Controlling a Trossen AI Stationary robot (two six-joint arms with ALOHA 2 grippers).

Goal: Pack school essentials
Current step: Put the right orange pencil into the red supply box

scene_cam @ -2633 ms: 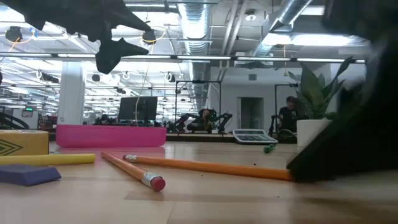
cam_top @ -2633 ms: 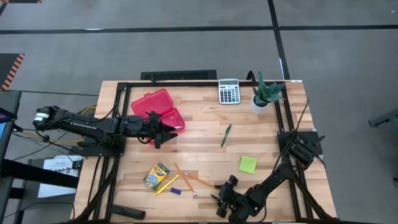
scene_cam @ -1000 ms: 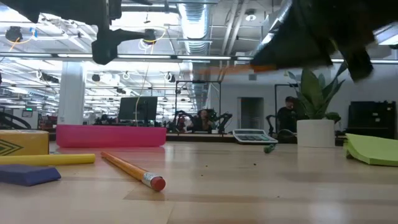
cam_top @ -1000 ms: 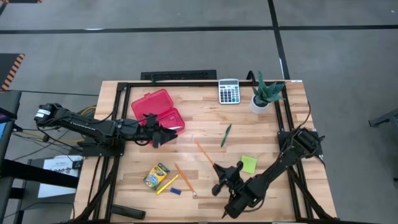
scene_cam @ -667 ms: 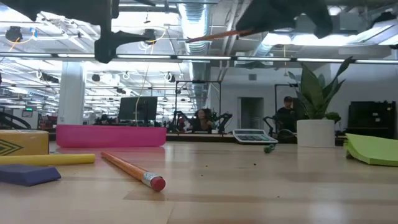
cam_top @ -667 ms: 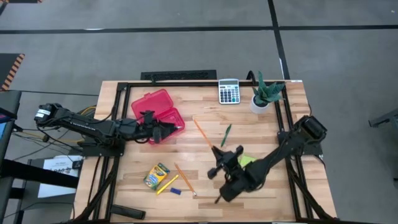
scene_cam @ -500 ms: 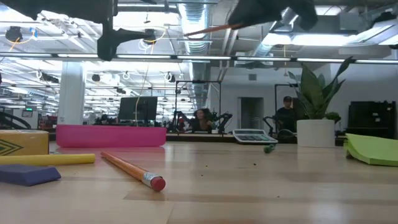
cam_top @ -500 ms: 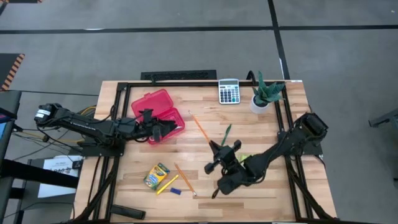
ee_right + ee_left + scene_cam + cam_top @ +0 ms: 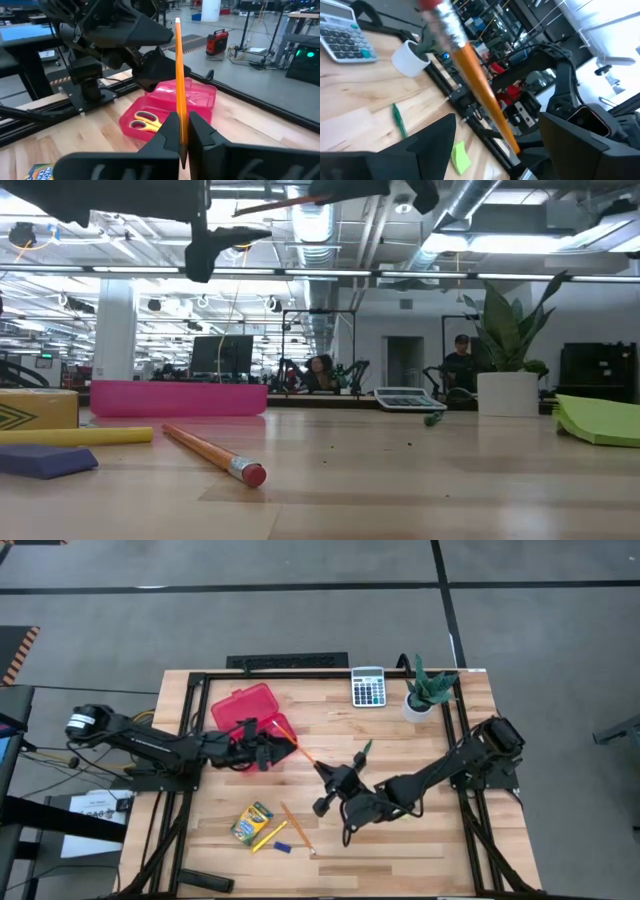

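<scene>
My right gripper (image 9: 325,776) hangs over the table's middle, shut on an orange pencil (image 9: 303,752). The pencil reaches toward the open red case (image 9: 250,710), where yellow-handled scissors (image 9: 142,121) lie. My left gripper (image 9: 277,744) hovers open over the case's near right corner. The pencil's eraser end (image 9: 434,6) stands between its fingers, touching neither as far as I can see. A second pencil (image 9: 298,830), the crayon box (image 9: 251,823), yellow marker (image 9: 268,837) and blue eraser (image 9: 284,848) lie flat near the front edge. The green pen (image 9: 366,749) lies beside my right arm. My right gripper pinches the pencil's shaft near its pointed end (image 9: 182,134) between its two fingers. The fingers come from the table's right, roughly level. The pencil sticks out ahead of them toward the red case, lifted clear of the table and nearly level in the low view (image 9: 285,203).
A grey calculator (image 9: 368,686) and a potted plant (image 9: 427,692) stand at the far right. The lime sticky-note pad (image 9: 598,423) lies under my right arm. A black frame (image 9: 200,690) rims the table.
My right gripper has carried the pencil up and toward the table's far left, from the near middle over to the red case. The pencil's eraser end has come between my left gripper's fingers. The pencil has been lifted clear of the table.
</scene>
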